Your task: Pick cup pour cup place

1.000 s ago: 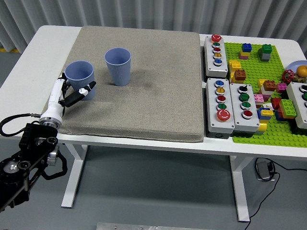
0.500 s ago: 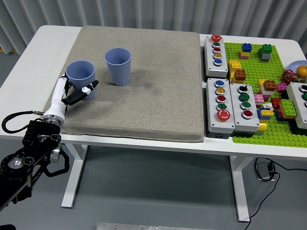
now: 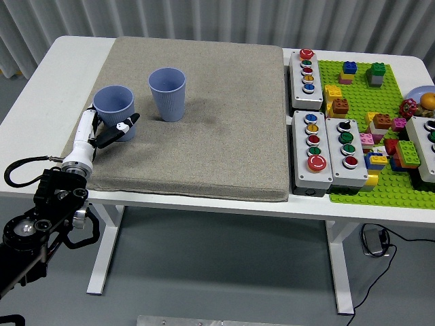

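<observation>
Two blue cups stand upright on the grey mat, one mid-left, the other near its left edge, contents seemingly hidden.

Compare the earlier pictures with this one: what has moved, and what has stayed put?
The left hand has edged slightly up and right, closing in around the near cup. That cup, the second cup and the mat have not shifted.

White table: carries grey fabric mat, three button boxes alongside, green brick baseplate at right.
</observation>
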You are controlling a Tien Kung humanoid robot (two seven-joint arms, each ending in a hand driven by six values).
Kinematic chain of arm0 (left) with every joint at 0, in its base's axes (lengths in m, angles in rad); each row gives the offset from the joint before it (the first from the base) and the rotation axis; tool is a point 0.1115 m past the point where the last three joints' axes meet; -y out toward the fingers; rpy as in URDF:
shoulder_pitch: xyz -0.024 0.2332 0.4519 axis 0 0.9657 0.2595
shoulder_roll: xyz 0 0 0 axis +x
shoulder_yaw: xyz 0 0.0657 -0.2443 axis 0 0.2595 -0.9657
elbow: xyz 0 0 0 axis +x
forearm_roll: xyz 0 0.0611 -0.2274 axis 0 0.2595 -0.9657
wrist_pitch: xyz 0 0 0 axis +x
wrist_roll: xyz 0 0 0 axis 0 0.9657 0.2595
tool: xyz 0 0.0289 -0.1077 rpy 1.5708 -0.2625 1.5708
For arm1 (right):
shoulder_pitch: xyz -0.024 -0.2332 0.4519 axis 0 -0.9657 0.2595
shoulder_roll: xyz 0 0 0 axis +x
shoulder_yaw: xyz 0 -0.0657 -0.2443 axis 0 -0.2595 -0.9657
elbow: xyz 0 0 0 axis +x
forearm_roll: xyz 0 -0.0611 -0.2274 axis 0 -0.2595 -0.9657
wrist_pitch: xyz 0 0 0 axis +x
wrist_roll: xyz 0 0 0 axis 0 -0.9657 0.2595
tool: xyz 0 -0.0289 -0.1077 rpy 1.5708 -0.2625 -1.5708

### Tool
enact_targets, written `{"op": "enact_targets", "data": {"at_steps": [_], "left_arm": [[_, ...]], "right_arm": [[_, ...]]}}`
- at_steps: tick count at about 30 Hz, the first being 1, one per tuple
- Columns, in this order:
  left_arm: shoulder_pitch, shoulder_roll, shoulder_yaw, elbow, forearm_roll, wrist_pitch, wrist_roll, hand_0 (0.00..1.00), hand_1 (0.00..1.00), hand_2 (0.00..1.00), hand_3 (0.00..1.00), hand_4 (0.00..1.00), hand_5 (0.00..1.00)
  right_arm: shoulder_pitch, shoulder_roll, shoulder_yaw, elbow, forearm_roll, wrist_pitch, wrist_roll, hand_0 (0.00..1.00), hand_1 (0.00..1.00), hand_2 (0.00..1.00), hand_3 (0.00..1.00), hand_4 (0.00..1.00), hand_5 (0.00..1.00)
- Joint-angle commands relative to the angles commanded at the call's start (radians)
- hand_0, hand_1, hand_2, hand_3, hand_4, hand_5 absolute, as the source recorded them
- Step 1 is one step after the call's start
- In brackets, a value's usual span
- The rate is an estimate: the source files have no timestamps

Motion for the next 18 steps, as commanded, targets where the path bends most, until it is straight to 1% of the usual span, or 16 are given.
{"op": "enact_targets", "data": {"at_steps": [2,4,8,18], "left_arm": [[-0.004,-0.001,0.0,0.007,0.005,0.0,0.002,0.908,0.897,0.998,0.959,0.943,0.426],[-0.01,-0.003,-0.003,0.02,0.029,0.001,0.008,0.908,0.897,0.998,0.959,0.943,0.426],[-0.019,-0.006,0.004,0.039,0.033,0.0,0.01,0.904,0.891,0.998,0.959,0.935,0.418],[-0.019,-0.01,0.008,0.043,0.042,-0.005,0.011,0.889,0.875,0.99,0.957,0.936,0.419]], "right_arm": [[0.0,0.0,-0.001,0.0,0.001,0.0,0.0,0.669,0.548,0.493,0.536,0.002,0.284],[0.0,0.0,-0.001,0.0,0.001,0.0,0.0,0.669,0.548,0.493,0.536,0.002,0.284],[0.001,0.0,0.001,0.0,-0.004,0.002,-0.002,0.67,0.548,0.493,0.536,0.002,0.284],[-0.002,0.0,0.005,0.001,-0.01,0.005,-0.004,0.67,0.548,0.493,0.537,0.002,0.284]]}}
